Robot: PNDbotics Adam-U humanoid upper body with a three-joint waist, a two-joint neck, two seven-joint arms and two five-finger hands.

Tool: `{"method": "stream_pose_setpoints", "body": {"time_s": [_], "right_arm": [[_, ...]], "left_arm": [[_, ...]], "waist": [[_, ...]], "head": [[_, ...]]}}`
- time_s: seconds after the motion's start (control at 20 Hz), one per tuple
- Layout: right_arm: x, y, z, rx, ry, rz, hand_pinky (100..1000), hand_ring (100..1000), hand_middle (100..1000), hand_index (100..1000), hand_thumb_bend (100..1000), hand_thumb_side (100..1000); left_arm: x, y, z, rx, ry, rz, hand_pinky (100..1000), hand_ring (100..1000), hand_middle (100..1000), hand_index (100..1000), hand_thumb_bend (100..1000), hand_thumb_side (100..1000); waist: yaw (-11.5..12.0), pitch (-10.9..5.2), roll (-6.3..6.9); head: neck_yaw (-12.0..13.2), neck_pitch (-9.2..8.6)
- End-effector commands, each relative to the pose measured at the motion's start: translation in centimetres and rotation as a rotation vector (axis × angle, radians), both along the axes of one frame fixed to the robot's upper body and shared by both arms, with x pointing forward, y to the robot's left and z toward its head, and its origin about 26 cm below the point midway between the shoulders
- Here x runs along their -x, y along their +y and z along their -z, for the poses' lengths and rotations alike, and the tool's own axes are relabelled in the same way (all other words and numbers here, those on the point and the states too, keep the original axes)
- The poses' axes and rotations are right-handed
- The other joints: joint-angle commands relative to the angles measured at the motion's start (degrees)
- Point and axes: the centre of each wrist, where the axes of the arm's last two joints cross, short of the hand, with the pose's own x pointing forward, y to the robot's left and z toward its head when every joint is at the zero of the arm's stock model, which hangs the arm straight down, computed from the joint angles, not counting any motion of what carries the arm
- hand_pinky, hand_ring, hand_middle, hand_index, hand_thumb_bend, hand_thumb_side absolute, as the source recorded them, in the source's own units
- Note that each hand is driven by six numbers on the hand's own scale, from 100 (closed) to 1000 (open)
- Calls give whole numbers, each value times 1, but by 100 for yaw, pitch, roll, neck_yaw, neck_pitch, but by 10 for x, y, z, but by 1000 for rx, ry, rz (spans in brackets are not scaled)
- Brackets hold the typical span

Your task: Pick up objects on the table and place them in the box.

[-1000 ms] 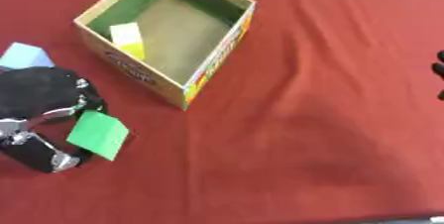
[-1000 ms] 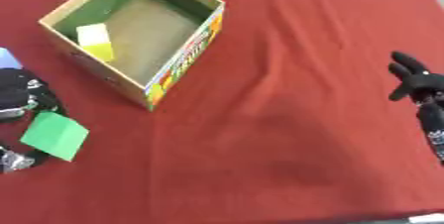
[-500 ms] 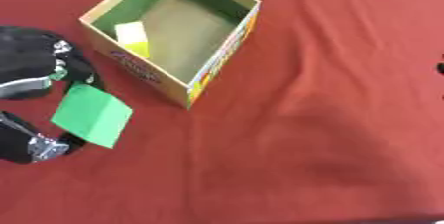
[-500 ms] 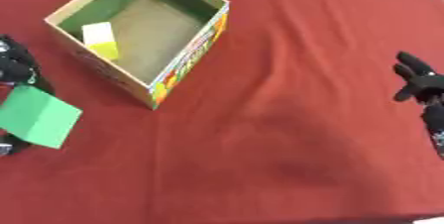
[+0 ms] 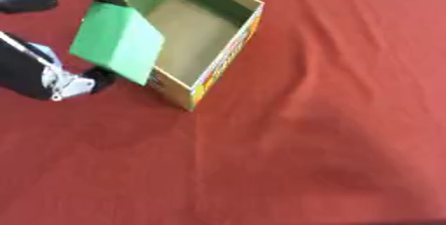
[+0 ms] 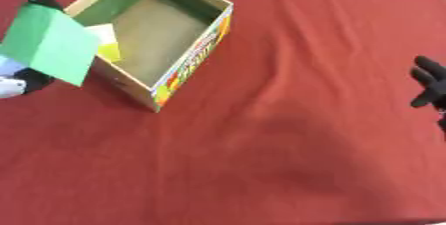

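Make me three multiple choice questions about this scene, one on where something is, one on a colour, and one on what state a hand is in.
1. Where is the green block?
A. Lying on the cloth at the right edge
B. Held at the box's left side
C. Flat on the box floor

2. What colour is the cloth?
A. Red
B. Blue
C. Grey

3. What is the left hand doing?
A. Resting open, holding nothing
B. Pressing the cloth flat
C. Pinching the green block

Answers: 1 B, the block overlaps the left wall of the box. 2 A, red fills the tabletop. 3 C, the hand's dark parts meet the block above and below.
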Motion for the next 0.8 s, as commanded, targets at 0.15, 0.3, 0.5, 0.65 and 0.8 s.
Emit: {"method": "stream_pose_setpoints", "body": {"time_s": [0.15,0.3,0.5,0.65,0.8], "right_arm": [[-6,0,-17,207,-155,-110,1000,1000,543,749,100,470],[-9,1,-20,214,-173,-126,1000,1000,543,749,100,470],[-13,3,-23,219,-193,-146,1000,1000,543,749,100,470],[-13,3,-22,220,-197,-149,1000,1000,543,749,100,470],[-13,4,-22,217,-190,-150,1000,1000,542,749,100,470]], "left_arm": [[-14,0,-16,109,-79,-2,840,740,507,597,100,261],[-20,-1,-20,169,-121,4,843,742,511,613,100,251],[-36,-1,-17,205,-171,-28,845,759,529,633,100,205],[-52,0,-9,186,-207,-70,846,776,561,658,100,167],[-64,-2,1,144,-237,-90,860,819,658,730,100,148]], "waist": [[-221,67,138],[-410,130,210],[-658,201,262],[-745,238,286],[-752,261,307]], "head": [[259,-263],[390,-373],[587,-457],[638,-485],[649,-507]]}}
